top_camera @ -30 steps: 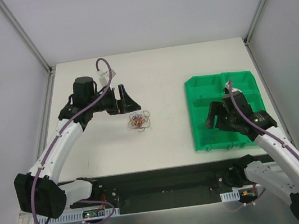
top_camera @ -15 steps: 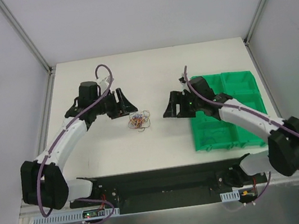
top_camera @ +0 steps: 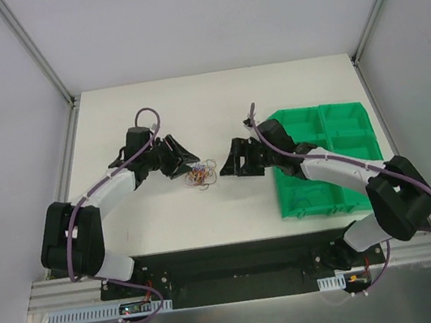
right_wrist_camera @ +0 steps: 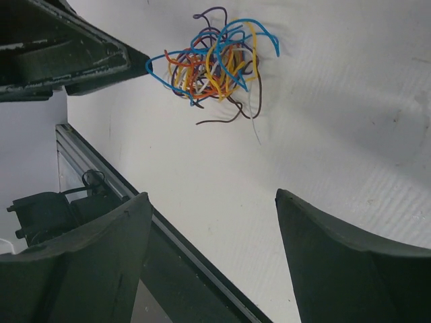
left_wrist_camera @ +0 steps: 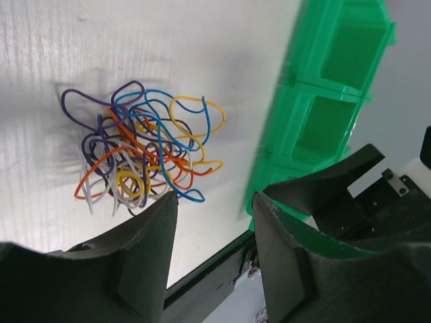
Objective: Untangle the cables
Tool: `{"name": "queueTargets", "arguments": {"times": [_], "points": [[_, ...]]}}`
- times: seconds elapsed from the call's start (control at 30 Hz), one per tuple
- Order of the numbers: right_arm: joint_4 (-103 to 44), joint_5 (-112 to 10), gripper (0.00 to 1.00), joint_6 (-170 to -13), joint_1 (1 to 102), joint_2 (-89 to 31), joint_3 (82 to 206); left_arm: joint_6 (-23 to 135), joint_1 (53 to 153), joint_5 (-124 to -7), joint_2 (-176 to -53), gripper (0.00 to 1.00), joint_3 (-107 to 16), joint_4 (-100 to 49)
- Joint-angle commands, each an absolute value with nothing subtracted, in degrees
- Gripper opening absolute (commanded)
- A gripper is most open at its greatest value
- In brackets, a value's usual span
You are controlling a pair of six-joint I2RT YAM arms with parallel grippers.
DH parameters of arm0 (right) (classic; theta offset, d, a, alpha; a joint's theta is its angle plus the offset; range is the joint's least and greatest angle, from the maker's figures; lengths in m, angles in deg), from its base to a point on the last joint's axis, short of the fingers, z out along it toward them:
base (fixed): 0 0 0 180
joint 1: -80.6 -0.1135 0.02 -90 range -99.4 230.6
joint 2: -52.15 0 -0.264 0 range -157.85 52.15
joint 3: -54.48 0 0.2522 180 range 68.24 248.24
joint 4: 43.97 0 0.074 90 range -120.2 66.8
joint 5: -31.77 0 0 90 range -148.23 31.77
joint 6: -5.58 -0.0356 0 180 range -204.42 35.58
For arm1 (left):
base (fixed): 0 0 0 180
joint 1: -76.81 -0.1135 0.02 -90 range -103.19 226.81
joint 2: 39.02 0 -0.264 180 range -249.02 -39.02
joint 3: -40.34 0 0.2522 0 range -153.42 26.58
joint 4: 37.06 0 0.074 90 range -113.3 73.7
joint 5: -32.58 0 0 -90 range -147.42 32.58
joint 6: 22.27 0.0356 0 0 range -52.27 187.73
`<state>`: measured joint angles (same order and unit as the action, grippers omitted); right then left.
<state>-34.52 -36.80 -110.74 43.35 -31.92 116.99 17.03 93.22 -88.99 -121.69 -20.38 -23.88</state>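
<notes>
Top external view shows a white table (top_camera: 271, 95) with a green plastic tray (top_camera: 340, 121) on its right side. The tray is split into square boxes with thin walls.

The cables (top_camera: 200, 174) lie in a small bunch on the bare table, left of the tray. The black left gripper (top_camera: 186, 159) is just beside the bunch on its left. The black right gripper (top_camera: 232, 163) is near it on the right.

Left wrist view shows fine ridges on the table top. It shows the bunch as thin, bendy loops of blue, orange, yellow, purple and white. The left jaws have a gap and hold nothing.

Right wrist view shows a dark brown strand sticking out of the bunch. The right jaws are spread wide and hold nothing.
</notes>
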Motion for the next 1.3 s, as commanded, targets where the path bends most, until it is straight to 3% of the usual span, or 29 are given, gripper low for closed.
{"name": "queueTargets", "arguments": {"times": [0.0, 0.33, 0.7, 0.93, 1.1, 1.27], "points": [[-36.54, -39.50, 0.77, -109.29, 43.51, -26.79, 115.17, 8.85, 93.07, -90.29, -124.62, 0.45, -19.04, -32.87], [-34.42, -40.83, 0.77, -107.00, 43.60, -25.90, 115.44, 2.95, 95.01, -86.60, -125.15, 0.46, -14.91, -39.47], [-33.90, -41.88, 0.77, -106.74, 43.51, -28.10, 115.79, 1.54, 95.71, -87.49, -126.21, 0.36, -13.68, -43.95], [-33.54, -42.23, 0.80, -106.04, 43.25, -30.29, 117.10, 3.56, 95.71, -89.32, -124.72, 0.02, -13.41, -45.27], [-33.02, -42.76, 0.92, -102.96, 41.41, -33.89, 120.18, 8.57, 95.71, -89.94, -118.05, 0.00, -11.57, -44.22], [-37.75, -39.87, 0.92, -105.76, 40.88, -39.25, 123.87, 13.67, 95.71, -95.20, -112.94, 0.00, -10.69, -43.25]]}}
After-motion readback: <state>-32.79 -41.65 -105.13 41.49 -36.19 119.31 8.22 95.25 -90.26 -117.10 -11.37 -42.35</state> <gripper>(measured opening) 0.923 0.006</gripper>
